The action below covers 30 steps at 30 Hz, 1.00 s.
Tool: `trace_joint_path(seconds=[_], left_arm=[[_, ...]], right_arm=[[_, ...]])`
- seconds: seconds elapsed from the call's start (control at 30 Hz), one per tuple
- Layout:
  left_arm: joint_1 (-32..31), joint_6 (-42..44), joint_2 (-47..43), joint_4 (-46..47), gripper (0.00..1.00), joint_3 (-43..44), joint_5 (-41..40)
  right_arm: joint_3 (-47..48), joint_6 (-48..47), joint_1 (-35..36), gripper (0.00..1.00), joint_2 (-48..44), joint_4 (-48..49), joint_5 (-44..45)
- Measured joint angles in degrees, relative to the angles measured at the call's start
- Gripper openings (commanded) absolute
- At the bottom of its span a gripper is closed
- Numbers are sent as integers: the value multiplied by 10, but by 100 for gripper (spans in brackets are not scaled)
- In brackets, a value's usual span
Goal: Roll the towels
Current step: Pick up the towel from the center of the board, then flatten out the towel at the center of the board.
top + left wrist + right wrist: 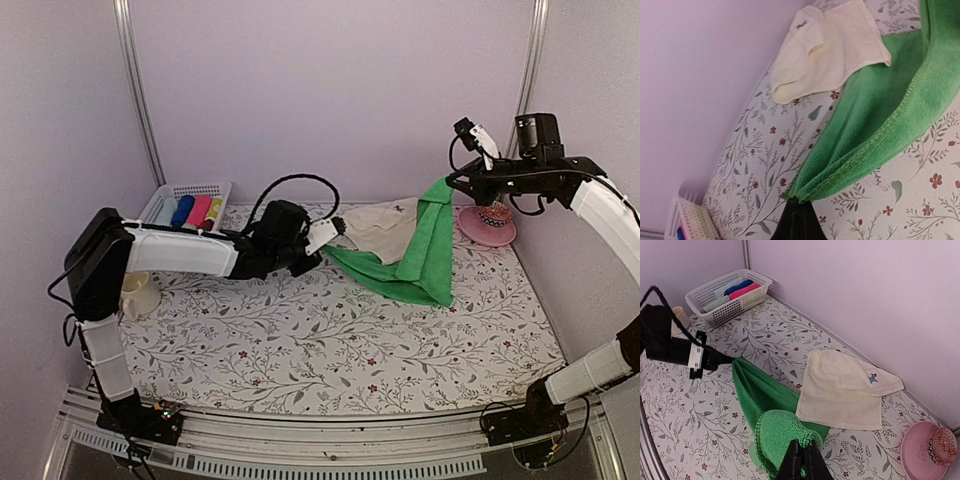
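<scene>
The green towel [425, 250] is soft, light and floppy. It hangs slack between the two grippers and sags onto the table [300, 350] midway, so it will likely fold and slide rather than keep any shape. Its stitched edge and corners look like the best places to hold it, as it is held here.

The left gripper [797, 215] is pinched tight on one corner, and the cloth fans out just ahead of it. The right gripper [801, 460] is clamped on a bunched fold at the opposite end, raised above the table.

The cream towel [840, 390] lies flat between the two grippers, one edge overlapping the green cloth. It looks equally limp and might slip if the green one is pulled.

The left arm [185, 252] reaches low and far across the table. The right arm [605, 210] arches high, its wrist tipped downward.
</scene>
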Motion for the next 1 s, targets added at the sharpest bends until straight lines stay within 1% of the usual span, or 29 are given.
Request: trace_joint_path(seconds=[0.13, 0.23, 0.37, 0.47, 0.57, 0.63, 0.7, 0.9, 1.0], left_arm=[[-20, -97, -122, -40, 0, -45, -120], [-38, -190, -194, -99, 0, -79, -199], [-54, -312, -285, -203, 0, -159, -282], [-55, -360, -323, -242, 0, -194, -305], [-57, -388, -368, -253, 0, -233, -305], [-58, -397, -376, -247, 0, -249, -291], [-61, -404, -366, -243, 0, -256, -276], [-81, -421, -292, -227, 0, -258, -259], [-87, -426, -266, -217, 0, -262, -259]], right_arm=[[-17, -27, 46, 2, 30, 0, -33], [-18, -44, 64, 2, 61, -3, -49], [-18, -66, 65, 4, 100, -23, -41], [-18, -75, 64, 7, 122, -41, -2], [-21, -82, 64, 8, 141, -49, 31], [-21, -83, 64, 8, 161, -56, 43], [-21, -83, 66, 9, 191, -56, 47], [-4, -58, 92, 13, 326, -60, 90], [-5, -53, 104, 16, 352, -62, 111]])
